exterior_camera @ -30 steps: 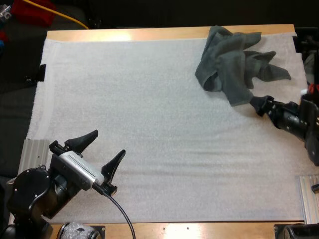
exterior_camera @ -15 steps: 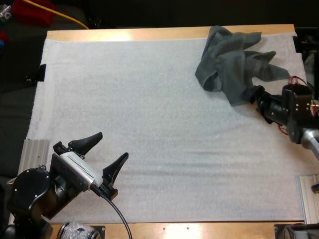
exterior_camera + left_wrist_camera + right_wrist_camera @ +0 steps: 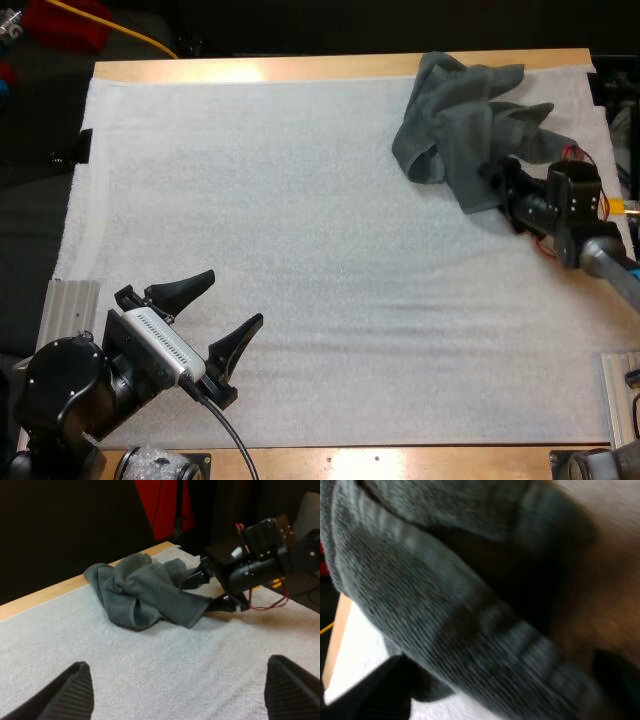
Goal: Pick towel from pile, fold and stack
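A white mat (image 3: 300, 250) covers the wooden counter (image 3: 300, 68). In the high view the crumpled grey-green towel (image 3: 460, 120) lies toward the mat's 1 o'clock corner. The right gripper (image 3: 497, 183) is at the towel's 4 o'clock edge, its fingers spread with the cloth's edge between them. The left gripper (image 3: 234, 298) hovers at the mat's 7 o'clock, well apart from the towel, with its fingers spread and holding nothing.
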You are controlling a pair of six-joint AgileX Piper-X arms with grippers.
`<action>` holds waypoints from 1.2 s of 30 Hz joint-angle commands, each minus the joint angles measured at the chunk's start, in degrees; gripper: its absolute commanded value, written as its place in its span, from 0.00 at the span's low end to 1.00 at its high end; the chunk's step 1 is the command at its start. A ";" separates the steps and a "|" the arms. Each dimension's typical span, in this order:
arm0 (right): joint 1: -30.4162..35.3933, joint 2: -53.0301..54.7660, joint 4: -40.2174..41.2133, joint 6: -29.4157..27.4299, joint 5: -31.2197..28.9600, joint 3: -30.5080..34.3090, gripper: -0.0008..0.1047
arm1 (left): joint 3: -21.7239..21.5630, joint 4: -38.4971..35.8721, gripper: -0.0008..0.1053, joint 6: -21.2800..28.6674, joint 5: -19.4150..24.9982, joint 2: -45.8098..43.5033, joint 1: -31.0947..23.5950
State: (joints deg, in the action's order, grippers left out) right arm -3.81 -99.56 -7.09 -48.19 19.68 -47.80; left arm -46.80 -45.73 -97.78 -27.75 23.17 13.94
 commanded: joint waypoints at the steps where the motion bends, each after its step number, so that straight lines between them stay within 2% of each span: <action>1: 0.15 -0.11 -0.84 -0.01 1.75 -1.67 0.55 | -0.42 0.69 0.65 -0.58 -0.43 0.01 0.24; 2: 0.17 -0.25 -0.84 -0.01 2.08 -1.95 0.50 | -0.42 0.69 0.65 -0.58 -0.43 0.01 0.24; 4: 0.17 -0.33 -0.84 -0.01 2.86 -2.85 0.32 | -0.42 0.69 0.65 -0.58 -0.43 0.01 0.24; 5: 0.17 -0.33 -0.84 -0.01 2.96 -2.94 0.28 | -0.42 0.69 0.65 -0.58 -0.43 0.01 0.24; 7: 0.17 -0.33 -0.63 -0.01 3.86 -2.92 0.12 | -0.42 0.69 0.65 -0.58 -0.43 0.01 0.24; 9: 0.17 -0.33 0.09 -0.01 5.59 -2.92 0.02 | -0.42 0.69 0.65 -0.58 -0.43 0.01 0.24; 14: 0.17 1.04 0.71 -1.93 11.42 -2.92 0.01 | -0.42 0.69 0.65 -0.58 -0.43 0.01 0.24; 19: 0.17 7.39 3.09 -5.88 11.64 -2.92 0.01 | -0.42 0.69 0.65 -0.58 -0.43 0.01 0.24; 26: 0.17 17.79 5.23 -7.58 11.87 -4.33 0.01 | -0.42 0.69 0.65 -1.01 -0.43 0.01 0.24; 32: -0.66 25.67 15.65 -15.10 12.28 -10.89 0.01 | -0.42 0.69 0.65 -1.27 -0.43 0.01 0.24; 36: -2.90 29.04 25.20 -21.42 12.16 -17.59 0.01 | -0.42 0.69 0.65 -1.27 -0.43 0.01 0.24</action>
State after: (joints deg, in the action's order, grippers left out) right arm -6.57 -70.99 16.75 -67.63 31.05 -64.92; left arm -46.80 -45.73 -98.60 -27.75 23.17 13.94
